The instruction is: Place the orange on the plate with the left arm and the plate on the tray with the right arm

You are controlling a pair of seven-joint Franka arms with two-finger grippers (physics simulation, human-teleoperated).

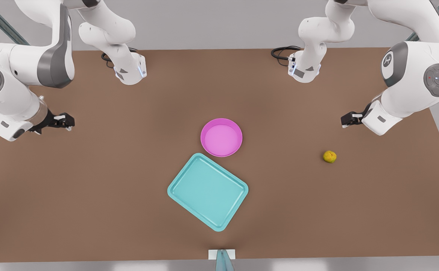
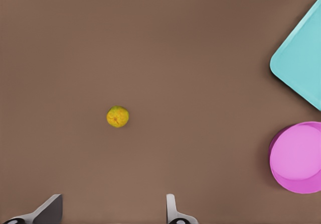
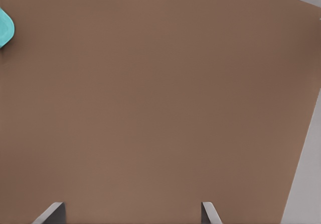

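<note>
Orange (image 1: 329, 156) sits alone on the desk, at three o'clock from the plate (image 1: 221, 137), which touches the tray (image 1: 208, 191) at its six. Left gripper (image 1: 349, 119), fingers spread, should drop straight over the fruit. Right gripper (image 1: 62, 121), also spread, waits. Left wrist view shows fruit centred ahead; right wrist view shows bare desk and a tray corner.

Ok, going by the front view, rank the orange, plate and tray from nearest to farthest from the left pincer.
The left pincer, open, hangs at the front view's right.
1. The orange, on the table just below it in that view.
2. The plate, mid-table, toward the front view's left.
3. The tray, below the plate in that view, at the plate's rim.
</note>
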